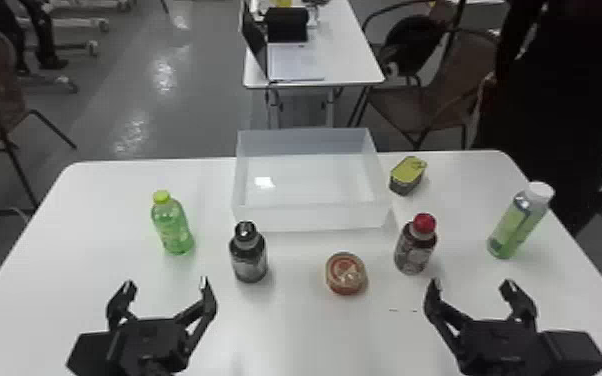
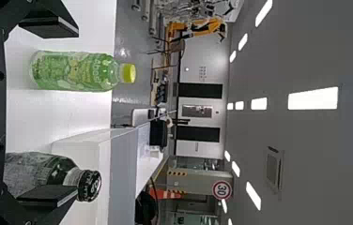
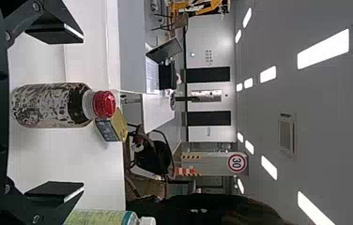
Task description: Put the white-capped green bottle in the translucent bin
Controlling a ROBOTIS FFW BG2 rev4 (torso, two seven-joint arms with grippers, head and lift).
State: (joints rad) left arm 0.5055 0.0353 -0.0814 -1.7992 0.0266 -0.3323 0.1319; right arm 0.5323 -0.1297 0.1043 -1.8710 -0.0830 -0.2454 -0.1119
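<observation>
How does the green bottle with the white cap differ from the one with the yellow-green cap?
The white-capped bottle looks taller than the yellow-green-capped bottle. The white-capped bottle stands to the right of the bin, the yellow-green-capped bottle to its left. Both stand upright on the white table.

Translucent bin (image 1: pixel 310 216): cut off in both wrist views. White-capped green bottle (image 1: pixel 516 225), right of bin: label blurred; body cropped in right wrist view. Yellow-topped tin (image 1: pixel 409 172), beside bin: partly behind red-capped bottle (image 1: pixel 415 247) there. Black-capped bottle (image 1: pixel 248 256), nearer than bin: partly behind left gripper (image 1: pixel 166 283) in left wrist view.
</observation>
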